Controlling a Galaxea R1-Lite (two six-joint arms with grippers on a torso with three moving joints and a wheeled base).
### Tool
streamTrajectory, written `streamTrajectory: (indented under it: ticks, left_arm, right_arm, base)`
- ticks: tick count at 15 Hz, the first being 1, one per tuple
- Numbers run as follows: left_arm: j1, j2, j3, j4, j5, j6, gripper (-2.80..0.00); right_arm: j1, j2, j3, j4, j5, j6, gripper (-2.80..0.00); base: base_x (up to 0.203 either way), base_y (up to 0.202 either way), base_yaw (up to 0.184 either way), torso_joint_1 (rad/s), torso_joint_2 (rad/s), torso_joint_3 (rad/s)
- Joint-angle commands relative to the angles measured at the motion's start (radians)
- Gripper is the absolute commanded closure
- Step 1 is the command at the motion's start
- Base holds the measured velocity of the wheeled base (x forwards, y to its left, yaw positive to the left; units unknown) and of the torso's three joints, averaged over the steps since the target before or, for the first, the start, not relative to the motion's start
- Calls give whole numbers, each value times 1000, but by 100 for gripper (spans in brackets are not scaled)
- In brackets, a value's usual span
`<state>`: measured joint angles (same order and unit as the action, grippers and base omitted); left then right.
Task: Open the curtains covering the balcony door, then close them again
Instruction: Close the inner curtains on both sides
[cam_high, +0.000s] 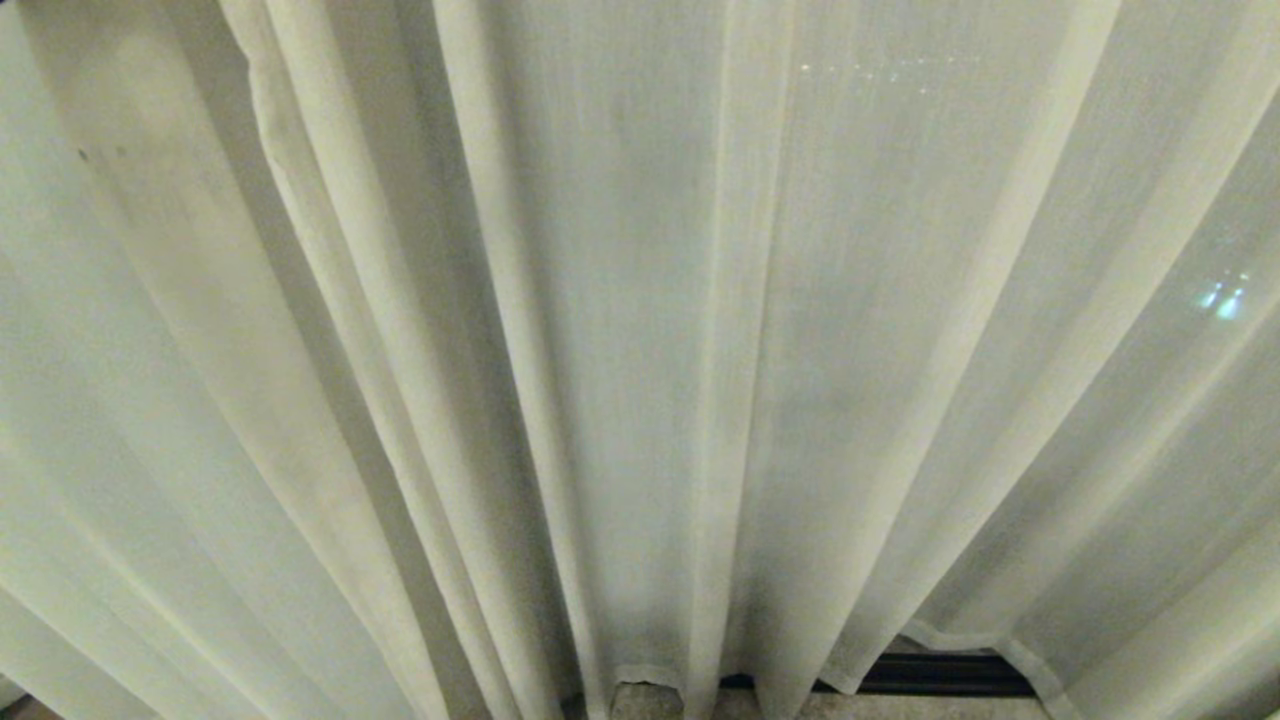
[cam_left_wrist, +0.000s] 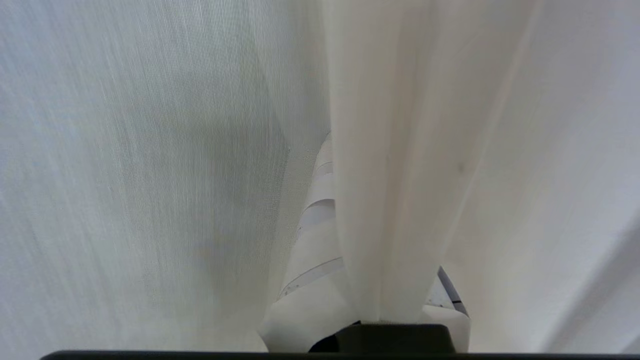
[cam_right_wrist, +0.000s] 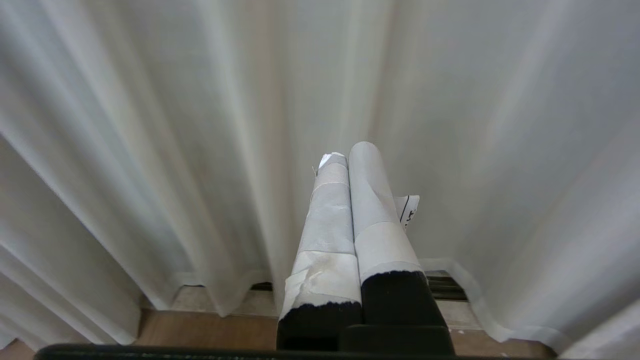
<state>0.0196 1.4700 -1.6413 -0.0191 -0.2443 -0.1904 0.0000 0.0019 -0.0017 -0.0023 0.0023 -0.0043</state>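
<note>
The cream curtains hang drawn in vertical folds and fill the head view down to their hems; neither arm shows there. The balcony door is hidden behind them. In the left wrist view a thick fold of the curtains runs out from between the white-taped fingers, and my left gripper is shut on that fold, with sheer cloth lying beside it. My right gripper is shut and holds nothing; it is parked low, pointing at the curtains near their hem.
A dark sliding track shows under the hems at the lower right, also seen as the track past the right fingers. In front of it lie a pale sill and brown wooden floor.
</note>
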Motion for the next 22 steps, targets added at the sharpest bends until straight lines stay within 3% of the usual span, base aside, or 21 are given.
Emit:
streamTrajectory:
  ticks: [1,12,22]
  left_arm:
    - [0,6,0,1,-1,-1,0]
    - [-4,-2,1,2,0,-1,0]
    - [-1,-47,60,2,11,-3,0]
  right_arm:
    - [0,0,0,-1,1,0,0]
    - [0,0,0,-1,1,0,0]
    - [0,0,0,-1,1,0,0]
  base:
    - [0,-193,3,7,2,7]
    - [0,-185,-1,3,3,3]
    - [0,-9,0,0,0,0]
